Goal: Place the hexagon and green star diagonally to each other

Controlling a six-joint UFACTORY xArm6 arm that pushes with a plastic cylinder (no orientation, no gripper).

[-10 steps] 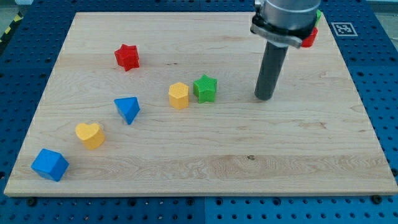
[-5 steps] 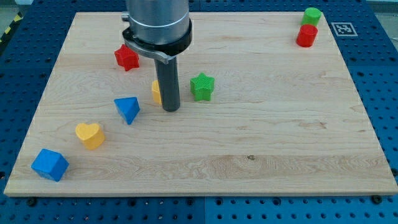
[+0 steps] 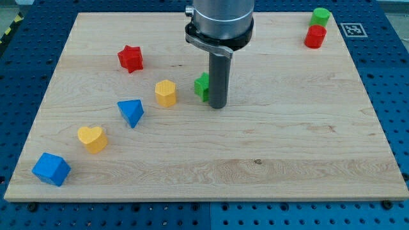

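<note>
- My counter (image 3: 307,147) is pale wood, matt, with visible grain.
- The yellow hexagon (image 3: 165,93) and green star (image 3: 201,85) look like matt plastic.
- My rod is dark and smooth down to my tip (image 3: 218,106), under a grey metallic collar (image 3: 219,22).

My tip (image 3: 218,105) sits mid-surface (image 3: 287,160), touching the green star (image 3: 202,86) and partly hiding it; yellow hexagon (image 3: 165,93) just left. Red cylinder (image 3: 314,38) and green cylinder (image 3: 321,16) at top-right corner.
</note>
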